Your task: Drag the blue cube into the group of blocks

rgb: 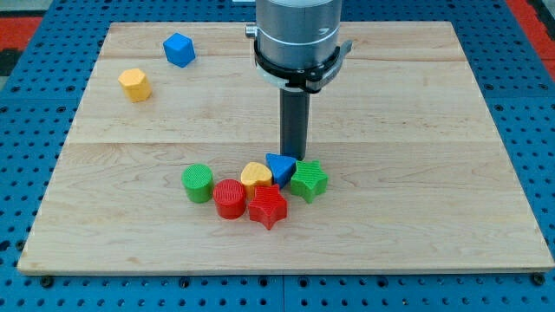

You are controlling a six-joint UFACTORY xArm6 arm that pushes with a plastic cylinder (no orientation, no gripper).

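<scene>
The blue cube (179,49) sits near the view's top left of the wooden board (416,130), apart from the group. The group lies at the view's bottom centre: a green cylinder (198,183), a red cylinder (230,198), a yellow heart-shaped block (256,177), a red star (268,206), a blue triangular block (280,167) and a green star (308,180). My tip (294,157) stands just above the blue triangular block and the green star, far to the right and below the blue cube.
A yellow hexagonal block (134,84) lies at the view's left, below and left of the blue cube. The arm's grey body (297,39) hangs over the board's top centre. A blue perforated table (26,95) surrounds the board.
</scene>
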